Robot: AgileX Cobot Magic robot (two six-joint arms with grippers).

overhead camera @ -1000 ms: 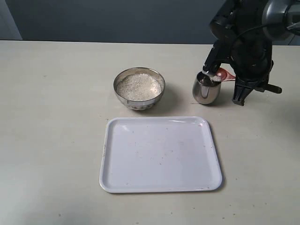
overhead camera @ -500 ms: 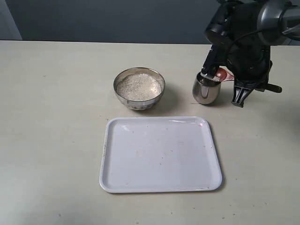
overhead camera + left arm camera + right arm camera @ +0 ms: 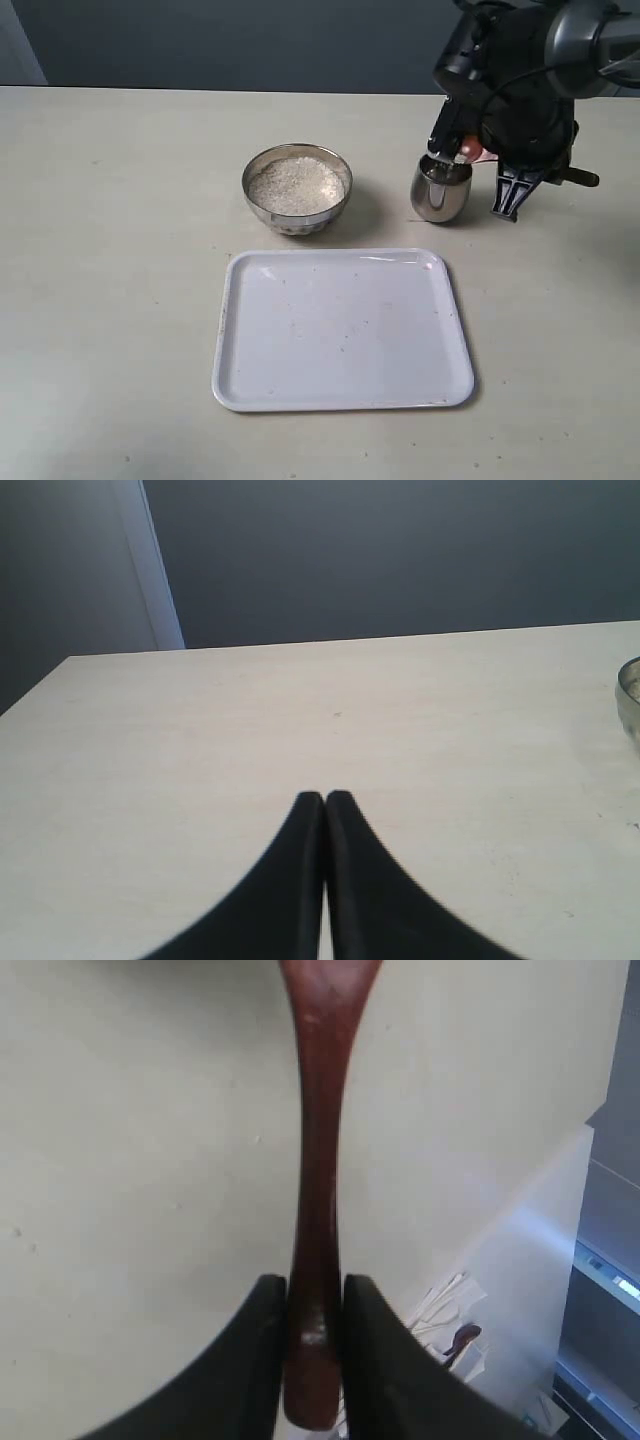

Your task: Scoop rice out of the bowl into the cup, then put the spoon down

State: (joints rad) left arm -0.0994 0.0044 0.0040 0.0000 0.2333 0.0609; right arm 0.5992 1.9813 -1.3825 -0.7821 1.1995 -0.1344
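Observation:
The steel bowl [image 3: 297, 189] holds a heap of white rice [image 3: 296, 183] at the table's middle. To its right stands the small steel cup [image 3: 440, 190]. My right gripper [image 3: 315, 1285] is shut on the slim handle of the reddish-brown wooden spoon [image 3: 318, 1160]. In the exterior view the spoon [image 3: 471, 151] shows as a reddish bit at the cup's right rim, under the dark right arm [image 3: 520, 80], and as a dark handle end to the right of the gripper. The spoon's oval bowl runs out of the right wrist view. My left gripper [image 3: 325, 798] is shut on nothing, over bare table, with the bowl's rim [image 3: 630, 695] at the frame's edge.
A white rectangular tray [image 3: 343, 328] lies in front of the bowl and cup. The beige table [image 3: 110, 250] stretches wide to the left. A dark wall stands behind the table's far edge.
The right arm has turned and lifted slightly over the cup. The spoon tipped further, so less of it and no rice on it shows now. Bowl, cup and tray stayed put.

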